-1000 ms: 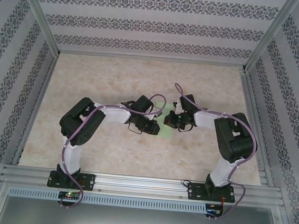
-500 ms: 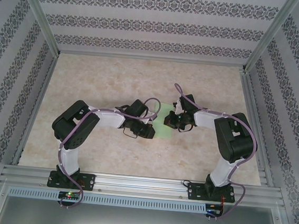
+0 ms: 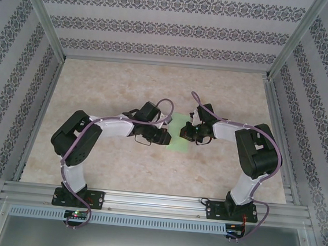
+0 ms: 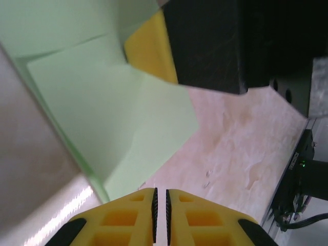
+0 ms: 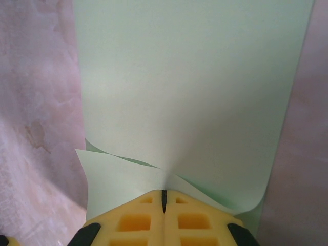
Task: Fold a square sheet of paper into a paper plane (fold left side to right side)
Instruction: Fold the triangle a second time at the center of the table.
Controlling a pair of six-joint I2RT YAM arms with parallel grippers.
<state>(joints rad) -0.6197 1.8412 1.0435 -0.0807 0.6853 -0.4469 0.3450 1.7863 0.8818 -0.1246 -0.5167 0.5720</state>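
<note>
The square sheet of paper (image 3: 175,131) is light green and lies folded in layers on the table between my two grippers. My right gripper (image 3: 184,132) is shut on the edge of a folded layer near the middle of the sheet, where the paper (image 5: 189,92) puckers and curls up at the yellow fingertips (image 5: 177,197). My left gripper (image 3: 164,136) is just left of the sheet; its jaws (image 4: 160,192) stand shut to a slit with nothing between them, a little short of the paper's corner (image 4: 118,118). The right gripper's yellow finger (image 4: 146,48) presses on the sheet. No paper plane is in view.
The marbled beige table top (image 3: 127,84) has free room behind and to both sides. Patterned walls and aluminium posts enclose it, and a metal rail (image 3: 156,203) with both arm bases runs along the near edge.
The left arm's elbow has swung out to the left and its gripper has drawn slightly back from the sheet, so more green paper shows. The right arm has stayed put.
</note>
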